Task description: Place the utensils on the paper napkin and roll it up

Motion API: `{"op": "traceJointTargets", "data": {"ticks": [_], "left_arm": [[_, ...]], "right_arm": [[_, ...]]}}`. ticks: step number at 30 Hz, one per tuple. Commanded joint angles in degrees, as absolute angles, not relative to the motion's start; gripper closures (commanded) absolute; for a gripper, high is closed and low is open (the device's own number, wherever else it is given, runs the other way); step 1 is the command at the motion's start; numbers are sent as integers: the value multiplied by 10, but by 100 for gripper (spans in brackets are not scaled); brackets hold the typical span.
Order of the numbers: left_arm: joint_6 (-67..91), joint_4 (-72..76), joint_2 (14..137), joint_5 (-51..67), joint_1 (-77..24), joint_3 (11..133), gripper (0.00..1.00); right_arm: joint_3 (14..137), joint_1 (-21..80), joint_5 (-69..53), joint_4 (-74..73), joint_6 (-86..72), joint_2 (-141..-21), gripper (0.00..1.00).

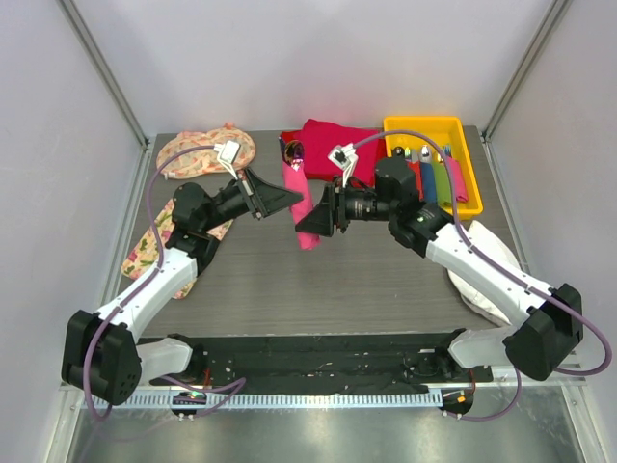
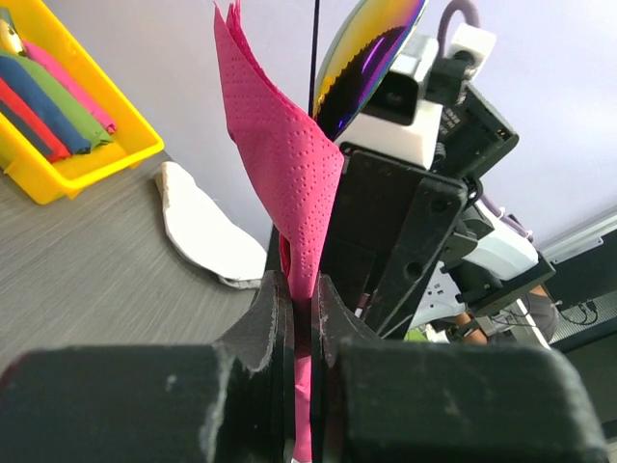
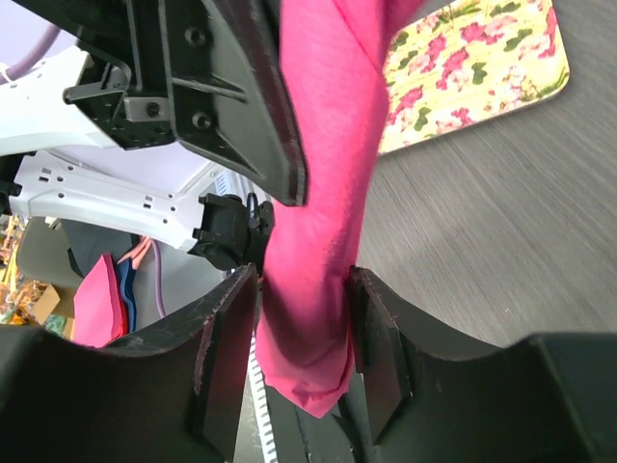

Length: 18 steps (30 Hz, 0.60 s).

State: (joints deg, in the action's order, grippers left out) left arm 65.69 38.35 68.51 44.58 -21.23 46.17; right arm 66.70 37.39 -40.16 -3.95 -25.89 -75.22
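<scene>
Paper napkin (image 2: pixel 284 164) in left pincer (image 2: pixel 301 297)

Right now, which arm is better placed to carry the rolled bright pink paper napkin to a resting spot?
Left, probably. The left gripper is clamped shut on the rolled pink paper napkin. The right gripper merely flanks the roll's end; whether it grips is unclear.
</scene>
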Motion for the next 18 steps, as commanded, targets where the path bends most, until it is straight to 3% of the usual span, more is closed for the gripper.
{"op": "traceJointTargets", "data": {"ticks": [1, 6, 8, 9, 12, 16, 18], "left_arm": [[660, 431, 679, 438, -208, 491, 100], [660, 438, 681, 434, -200, 495, 100], [661, 439, 681, 435, -196, 495, 100], [661, 439, 681, 435, -196, 495, 100], [660, 440, 681, 436, -196, 493, 100], [661, 440, 680, 441, -195, 492, 100], [663, 445, 679, 447, -195, 492, 100]], "right_arm": [[646, 376, -413, -24, -274, -731, 49], [621, 377, -441, -3, -301, -729, 63], [612, 377, -453, -4, -310, -729, 77], [609, 377, -459, -3, -311, -729, 91], [601, 377, -455, 18, -309, -723, 99], [605, 377, -434, 8, -292, -722, 99], [613, 377, -425, 4, -285, -722, 77]]}}
